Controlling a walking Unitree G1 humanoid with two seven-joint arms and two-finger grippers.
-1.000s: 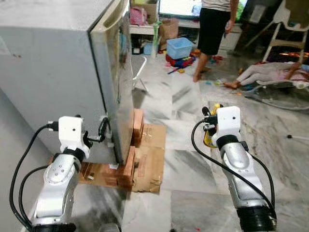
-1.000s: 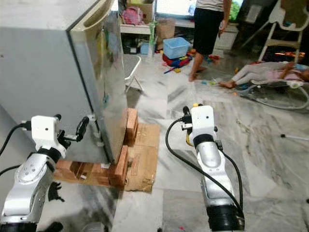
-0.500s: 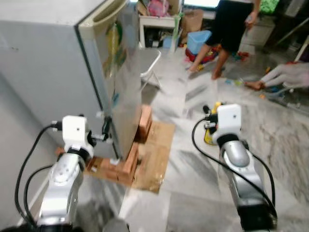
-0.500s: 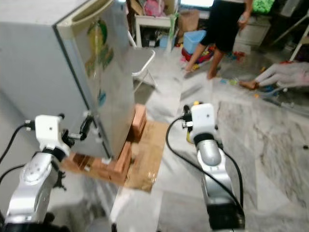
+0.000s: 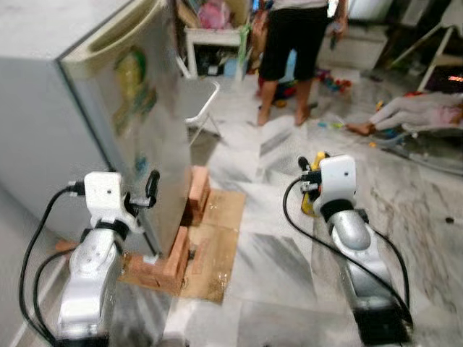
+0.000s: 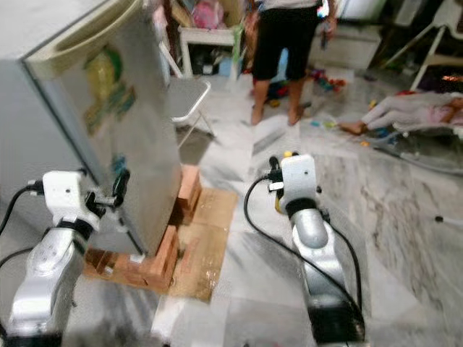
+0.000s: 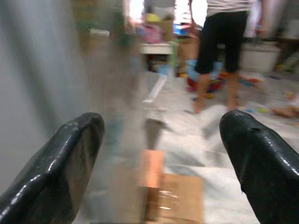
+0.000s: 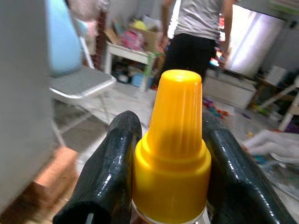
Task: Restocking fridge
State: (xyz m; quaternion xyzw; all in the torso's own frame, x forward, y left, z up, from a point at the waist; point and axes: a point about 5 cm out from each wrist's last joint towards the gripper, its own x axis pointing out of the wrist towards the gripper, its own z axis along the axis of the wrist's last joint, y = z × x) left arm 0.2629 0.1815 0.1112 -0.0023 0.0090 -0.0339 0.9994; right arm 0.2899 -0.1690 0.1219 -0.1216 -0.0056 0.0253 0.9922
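The grey fridge (image 5: 108, 123) stands at the left with its door shut and stickers on the front. My left gripper (image 5: 151, 189) is open beside the door's lower front edge; its black fingers (image 7: 70, 154) stand wide apart with nothing between them. My right gripper (image 5: 309, 173) hovers over the marble floor to the fridge's right, shut on a bottle with a yellow ribbed cap (image 8: 174, 126). The bottle's yellow body (image 5: 309, 204) peeks out below the wrist.
The fridge rests on bricks (image 5: 195, 195) and flattened cardboard (image 5: 217, 246). A folding chair (image 5: 197, 101) stands behind it. A person in black shorts (image 5: 289, 43) stands further back among toys. Another person lies on the floor at the right (image 5: 419, 112).
The whole view has swung, so the fridge's front face shows more. The standing person has stepped to the left. Both grippers hold as before, the right still on the bottle.
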